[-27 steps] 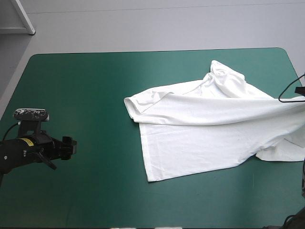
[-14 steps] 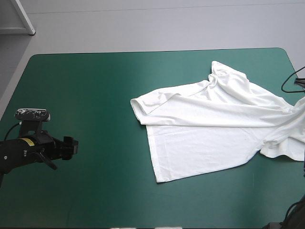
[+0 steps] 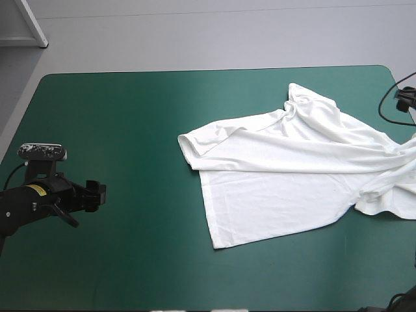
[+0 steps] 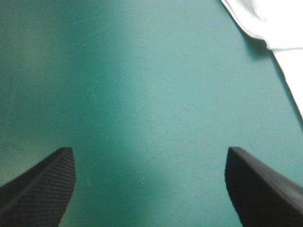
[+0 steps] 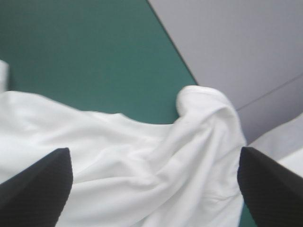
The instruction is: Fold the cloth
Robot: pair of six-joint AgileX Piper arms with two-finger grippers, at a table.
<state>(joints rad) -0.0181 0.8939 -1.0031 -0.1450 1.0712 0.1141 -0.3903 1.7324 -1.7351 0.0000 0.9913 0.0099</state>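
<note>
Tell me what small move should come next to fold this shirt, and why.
Probably lower the right gripper onto the T-shirt and shut it: it stands open over the shirt's bunched right end, while the left gripper is open over bare cover, far off.

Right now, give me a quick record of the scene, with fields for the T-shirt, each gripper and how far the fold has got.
T-shirt: white, spread over the table's right half, rumpled toward the right edge
Left gripper: open, over the bare teal-green cover, apart from the T-shirt
Right gripper: open, the T-shirt's rumpled part under and ahead of it
Fold: not yet a folded bundle
</note>
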